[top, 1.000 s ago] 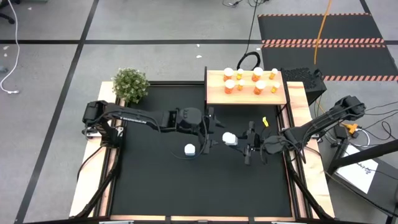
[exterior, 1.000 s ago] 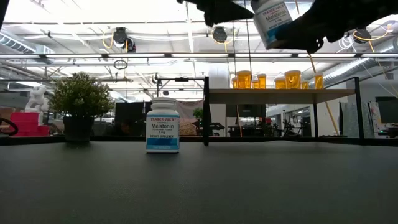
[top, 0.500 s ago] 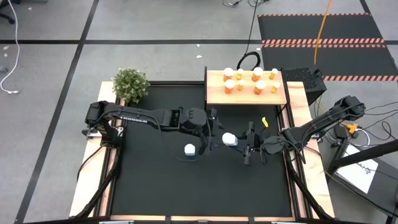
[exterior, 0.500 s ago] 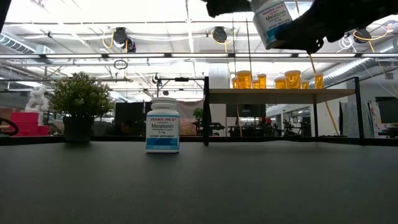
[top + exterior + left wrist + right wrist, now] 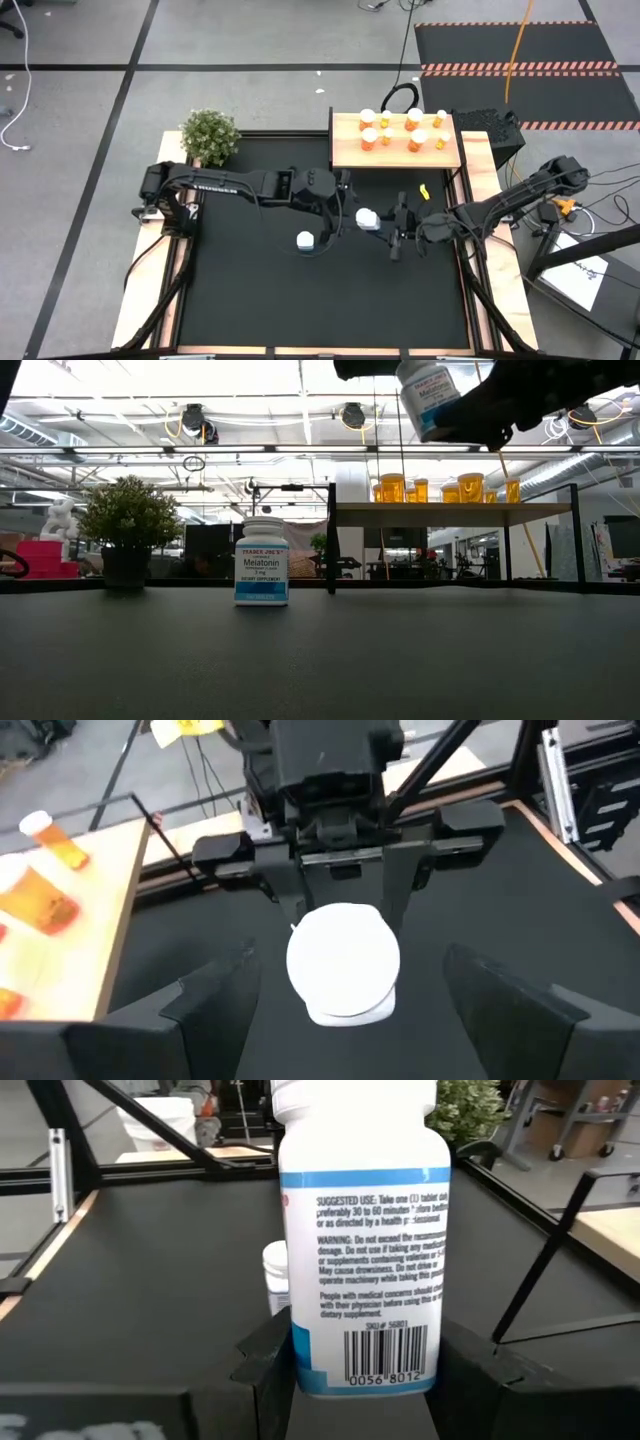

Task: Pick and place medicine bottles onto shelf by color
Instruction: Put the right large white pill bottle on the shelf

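In the low view, the white bottle with the blue-banded label (image 5: 432, 398) held aloft is cut off by the picture's top edge, so its cap is unseen. The right wrist view also crops the cap, and this bottle hides most of the second white bottle (image 5: 275, 1275) standing on the black counter (image 5: 150, 1280). Any labels on the orange bottles (image 5: 400, 130) on the pale wood shelf (image 5: 345, 150) are too small to read.
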